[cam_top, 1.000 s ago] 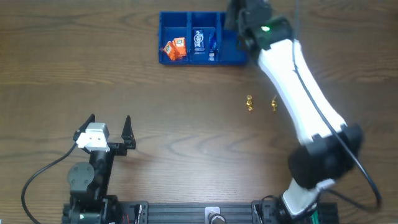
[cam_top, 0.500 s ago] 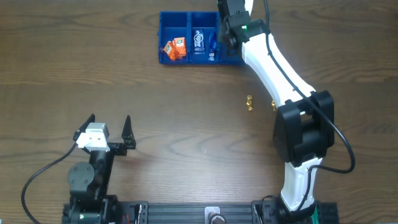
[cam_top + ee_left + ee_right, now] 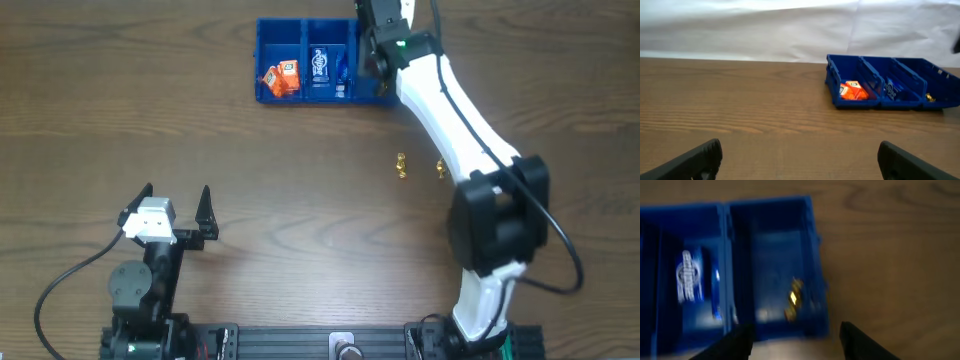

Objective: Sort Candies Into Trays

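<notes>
Over the last second the right arm [image 3: 450,105] has moved its elbow out away from its base, while the right gripper [image 3: 796,344] stayed above the right compartment of the blue tray [image 3: 262,60]. Its fingers stand released with nothing between them. 1 gold candy [image 3: 794,300] lies on that compartment's floor directly beneath, close to the tray's end wall. We judge that piece delivered.

Orange candies [image 3: 281,77] fill the tray's left compartment and blue candies [image 3: 322,64] its middle. 2 more gold ones wait on the bench [image 3: 150,120] in front of the tray's right end: the left stray candy [image 3: 401,165] and the right stray candy [image 3: 440,168]. Both are well apart from the gripper, so we expect another trip. The left gripper [image 3: 176,203] sits released, far from the tray.
</notes>
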`<state>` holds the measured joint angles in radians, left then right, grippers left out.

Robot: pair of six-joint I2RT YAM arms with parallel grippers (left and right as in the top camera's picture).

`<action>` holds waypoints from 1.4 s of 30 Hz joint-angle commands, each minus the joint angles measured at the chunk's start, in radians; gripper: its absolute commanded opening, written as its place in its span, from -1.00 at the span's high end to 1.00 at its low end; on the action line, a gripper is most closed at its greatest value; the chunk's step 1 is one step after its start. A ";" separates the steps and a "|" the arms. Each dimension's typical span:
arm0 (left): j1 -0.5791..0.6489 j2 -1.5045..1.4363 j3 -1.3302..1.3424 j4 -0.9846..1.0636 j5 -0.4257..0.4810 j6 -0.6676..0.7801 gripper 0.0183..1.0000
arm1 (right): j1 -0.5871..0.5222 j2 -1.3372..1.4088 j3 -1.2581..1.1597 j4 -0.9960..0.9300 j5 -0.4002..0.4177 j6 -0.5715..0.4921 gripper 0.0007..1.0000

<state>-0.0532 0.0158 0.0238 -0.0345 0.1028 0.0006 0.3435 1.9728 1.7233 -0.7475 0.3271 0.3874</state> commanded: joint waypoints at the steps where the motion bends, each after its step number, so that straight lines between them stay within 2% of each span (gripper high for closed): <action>1: 0.005 -0.007 -0.018 -0.035 0.018 0.007 -1.00 | -0.012 -0.260 -0.216 -0.019 -0.040 -0.074 -0.17; 3: 0.005 -0.007 -0.018 -0.035 0.018 0.007 -1.00 | -0.012 -0.321 -0.335 -0.006 -0.079 -0.064 -0.17; 7: 0.005 -0.007 -0.018 -0.035 0.018 0.007 -1.00 | -0.028 -0.354 -0.539 0.052 -0.125 0.021 -0.17; 11: 0.005 -0.007 -0.018 -0.035 0.018 0.007 -1.00 | -0.036 -0.336 -0.657 0.135 -0.195 0.025 -0.15; 16: 0.005 -0.007 -0.018 -0.035 0.018 0.007 -1.00 | -0.036 -0.308 -0.729 0.164 -0.198 0.031 -0.13; 31: 0.005 -0.007 -0.018 -0.035 0.018 0.007 -0.99 | -0.036 -0.180 -0.732 0.244 -0.198 0.031 -0.06; 36: 0.005 -0.007 -0.018 -0.035 0.018 0.007 -0.99 | -0.036 -0.179 -0.732 0.246 -0.196 0.031 0.12; 42: 0.005 -0.007 -0.018 -0.035 0.018 0.007 -1.00 | -0.036 -0.176 -0.737 0.253 -0.193 0.031 0.16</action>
<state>-0.0532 0.0158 0.0238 -0.0345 0.1024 0.0006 0.3122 1.7870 0.9936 -0.4984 0.1265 0.4129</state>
